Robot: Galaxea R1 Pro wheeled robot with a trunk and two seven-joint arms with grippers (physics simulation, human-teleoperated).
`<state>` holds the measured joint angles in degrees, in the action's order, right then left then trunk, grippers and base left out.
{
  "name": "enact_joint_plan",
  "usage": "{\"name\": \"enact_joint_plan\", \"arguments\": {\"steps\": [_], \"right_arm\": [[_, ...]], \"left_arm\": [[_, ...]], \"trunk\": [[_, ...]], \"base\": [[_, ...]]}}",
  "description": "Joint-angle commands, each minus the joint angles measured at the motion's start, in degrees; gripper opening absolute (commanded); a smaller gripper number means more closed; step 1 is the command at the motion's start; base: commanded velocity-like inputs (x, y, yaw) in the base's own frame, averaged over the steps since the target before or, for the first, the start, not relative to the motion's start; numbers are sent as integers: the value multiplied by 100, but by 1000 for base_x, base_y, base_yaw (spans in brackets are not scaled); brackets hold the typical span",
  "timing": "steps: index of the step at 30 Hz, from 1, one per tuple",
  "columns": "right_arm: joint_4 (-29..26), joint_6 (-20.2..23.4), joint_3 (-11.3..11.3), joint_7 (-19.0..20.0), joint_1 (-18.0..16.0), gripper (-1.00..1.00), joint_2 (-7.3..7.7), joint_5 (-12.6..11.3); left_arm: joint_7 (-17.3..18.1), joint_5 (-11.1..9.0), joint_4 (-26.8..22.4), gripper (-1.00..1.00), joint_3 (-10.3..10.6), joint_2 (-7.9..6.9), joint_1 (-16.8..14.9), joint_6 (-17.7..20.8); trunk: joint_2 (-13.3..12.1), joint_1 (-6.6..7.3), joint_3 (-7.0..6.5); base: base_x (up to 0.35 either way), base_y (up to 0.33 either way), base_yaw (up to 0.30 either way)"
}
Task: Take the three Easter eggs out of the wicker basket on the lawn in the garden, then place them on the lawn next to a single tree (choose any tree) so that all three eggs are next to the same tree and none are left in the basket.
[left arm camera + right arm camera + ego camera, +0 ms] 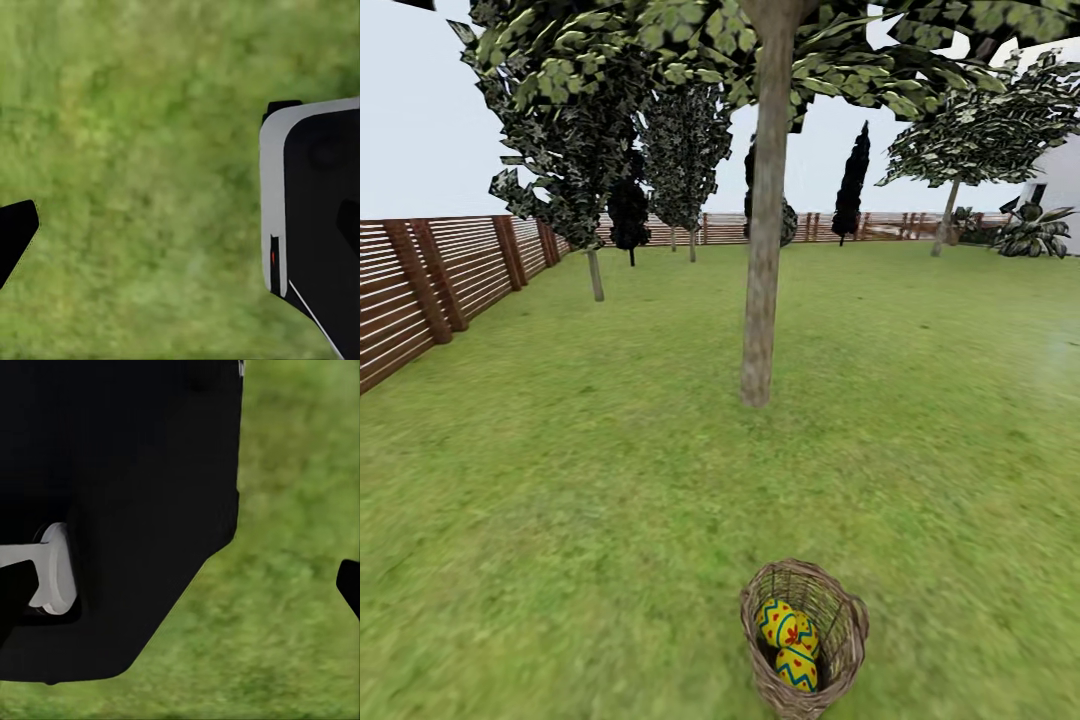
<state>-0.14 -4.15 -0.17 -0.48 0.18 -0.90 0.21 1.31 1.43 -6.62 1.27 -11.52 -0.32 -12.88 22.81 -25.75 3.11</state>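
The wicker basket (854, 612) stands on the lawn (560, 500) at the bottom of the head view, right of centre. Three yellow Easter eggs (796, 650) with blue zigzags and red marks lie inside it. A little beyond it rises the thick grey-brown trunk of a tree (760, 300), with bare grass between the two. My left gripper (180, 236) hangs over grass, one black fingertip (15, 240) at the frame's edge, nothing between the fingers. My right gripper (180, 592) also has a fingertip (349, 585) at the edge and holds nothing.
A brown slatted fence (420, 290) runs along the left and the far side. Thinner trees (595, 270) and dark cypresses (852, 190) stand further back. A white house corner (1060, 185) shows at the right. The robot's black and white body (315, 217) appears in both wrist views.
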Motion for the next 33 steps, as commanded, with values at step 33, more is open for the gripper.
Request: {"name": "enact_joint_plan", "arguments": {"steps": [33], "right_arm": [[-3, -20, 8, -5, 5, 100, 2, 1]], "left_arm": [[1, 15, -2, 100, 14, -10, -3, -22]], "trunk": [[11, -4, 11]], "base": [[27, 99, 0]]}}
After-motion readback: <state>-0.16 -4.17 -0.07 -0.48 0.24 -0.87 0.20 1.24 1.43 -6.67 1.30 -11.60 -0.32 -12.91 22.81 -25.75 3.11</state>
